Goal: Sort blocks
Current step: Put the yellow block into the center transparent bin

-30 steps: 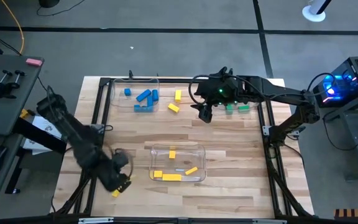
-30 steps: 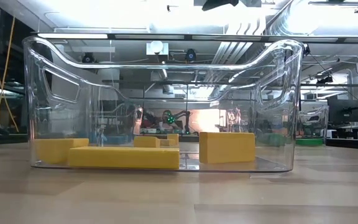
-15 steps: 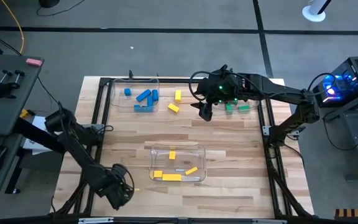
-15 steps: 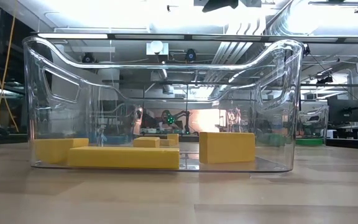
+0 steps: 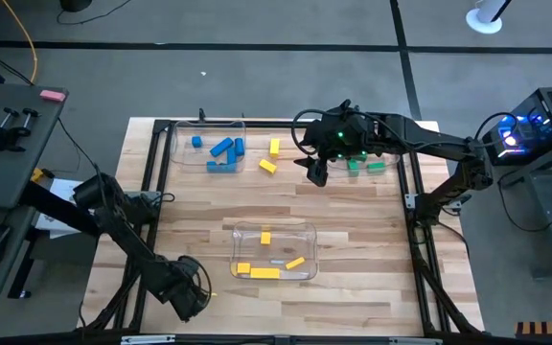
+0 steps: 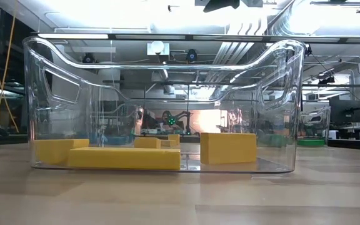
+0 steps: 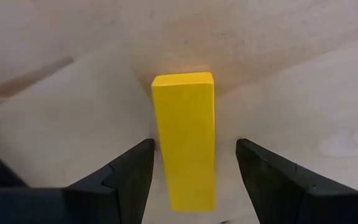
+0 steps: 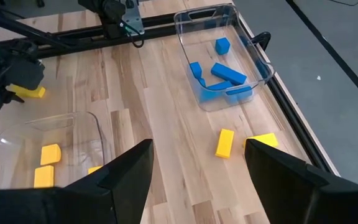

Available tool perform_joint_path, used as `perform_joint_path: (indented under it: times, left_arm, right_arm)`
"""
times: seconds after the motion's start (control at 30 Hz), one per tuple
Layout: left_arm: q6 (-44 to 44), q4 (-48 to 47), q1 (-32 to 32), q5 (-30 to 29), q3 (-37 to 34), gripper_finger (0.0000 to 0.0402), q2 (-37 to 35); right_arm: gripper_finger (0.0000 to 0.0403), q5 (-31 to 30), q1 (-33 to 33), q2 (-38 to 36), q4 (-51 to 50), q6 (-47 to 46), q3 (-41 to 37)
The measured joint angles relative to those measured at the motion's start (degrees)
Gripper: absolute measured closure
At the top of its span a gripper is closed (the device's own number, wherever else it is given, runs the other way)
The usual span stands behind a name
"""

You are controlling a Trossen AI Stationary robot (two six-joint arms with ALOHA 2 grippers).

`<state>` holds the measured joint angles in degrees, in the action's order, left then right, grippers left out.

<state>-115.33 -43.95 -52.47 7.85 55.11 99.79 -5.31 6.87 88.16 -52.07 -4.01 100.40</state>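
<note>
A yellow bar (image 7: 184,140) lies flat on the table near its near-left corner. My left gripper (image 7: 194,143) is open, with a finger on each long side of the bar. In the high view the left gripper (image 5: 190,292) hides the bar. My right gripper (image 5: 316,172) hovers open over the far middle of the table; its wrist view shows its fingers wide apart (image 8: 197,144). Two loose yellow blocks (image 5: 274,146) (image 5: 267,166) lie flat beside the blue blocks' bin (image 5: 209,146). Other yellow blocks (image 6: 124,157) lie in the near bin (image 5: 274,251). My left gripper comes at the yellow bar from above, its fingers lying along the bar's two long sides. One finger (image 7: 138,162) stands close against a long side (image 7: 157,149); I cannot tell whether it touches. The other finger is apart from it.
Green blocks (image 5: 364,165) lie under my right arm at the far right. Dark rails (image 5: 151,192) run along the table's left and right sides. Bare wood lies between the near bin and the far bins.
My left gripper has moved toward the table's near edge and a little to the right, and its arm has swung with it. My right arm has kept still.
</note>
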Motion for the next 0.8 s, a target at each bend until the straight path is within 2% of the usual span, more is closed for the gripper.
perform_joint_path:
  times: [0.13, 0.2, 0.27, 0.37, 0.43, 0.57, 0.67, 0.73, 0.8]
  left_arm:
    - [0.0, 3.6, 0.1, 0.5, -2.9, 0.0181, -0.3]
    - [1.0, 3.7, 0.4, 0.7, -3.2, 0.0195, -0.3]
    - [2.7, 3.8, 0.7, 0.8, -3.2, 0.0224, -0.9]
    - [5.1, 2.7, 1.3, 0.0, -3.3, 0.0299, -2.9]
    - [6.5, -1.4, 1.8, -3.7, -3.6, 0.0347, -5.3]
    - [8.7, -12.5, 4.2, -12.8, -3.4, 0.035, -14.4]
    - [13.9, -22.5, 8.6, -21.6, -3.6, 0.034, -24.0]
    - [21.6, -22.1, 13.5, -29.5, -3.5, 0.033, -30.4]
    - [33.9, -17.5, 19.8, -33.5, -3.5, 0.0328, -35.3]
  right_arm:
    - [0.0151, 0.1, 0.0, 0.0, 0.0, 0.0, 0.0]
    - [0.0151, 0.1, 0.0, 0.0, 0.0, 0.0, 0.0]
    - [0.0151, 0.2, 0.0, 0.0, 0.0, 0.0, 0.0]
    - [0.0151, 0.2, 0.0, 0.0, -0.1, 0.0, 0.0]
    - [0.0151, 0.2, 0.0, 0.0, -0.1, 0.0, 0.0]
    - [0.0151, 0.2, 0.0, 0.0, -0.3, 0.1, 0.0]
    - [0.0151, 0.2, 0.0, 0.0, -0.5, 0.0, 0.0]
    - [0.0151, 0.2, 0.0, 0.0, -0.8, 0.0, 0.0]
    - [0.0151, 0.2, 0.0, 0.0, -1.2, -0.2, 0.0]
